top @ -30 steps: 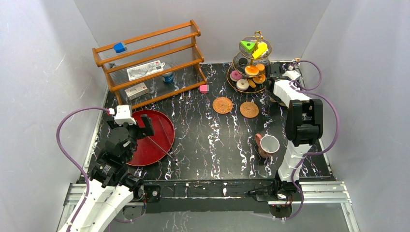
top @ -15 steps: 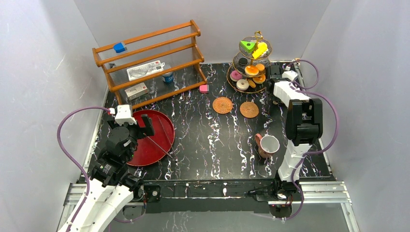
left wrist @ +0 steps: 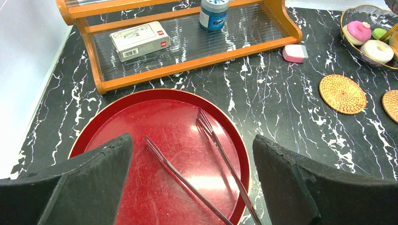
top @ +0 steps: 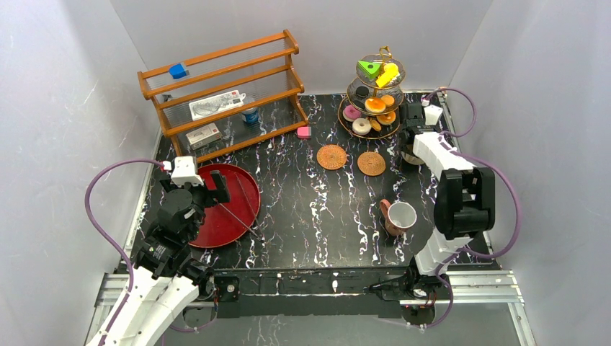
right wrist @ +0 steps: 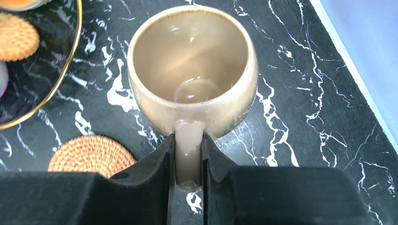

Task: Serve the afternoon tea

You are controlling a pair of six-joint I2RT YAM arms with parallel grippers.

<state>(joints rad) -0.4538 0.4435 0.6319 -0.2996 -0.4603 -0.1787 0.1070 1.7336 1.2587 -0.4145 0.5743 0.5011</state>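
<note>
My right gripper (right wrist: 188, 154) is shut on the handle of the beige mug (right wrist: 192, 70), which is upright and empty near the table's far right, beside the tiered stand (top: 375, 97) holding the toy pastries. In the top view the mug is mostly hidden under the right gripper (top: 411, 148). Two woven coasters (top: 332, 156) (top: 372, 163) lie left of it; one shows in the right wrist view (right wrist: 91, 153). The pinkish-brown cup (top: 399, 216) stands at the near right. My left gripper (left wrist: 192, 183) is open and empty above the red tray (left wrist: 141, 126).
Metal tongs (left wrist: 220, 159) lie on the red tray. A wooden rack (top: 223, 94) at the far left holds white boxes, a blue can and a blue cube. A pink block (top: 304, 132) lies by the rack. The stand's gold rim (right wrist: 70, 56) is close to the mug.
The right arm has swung its elbow toward the right and the gripper has shifted slightly near the stand. The left arm has not moved.
</note>
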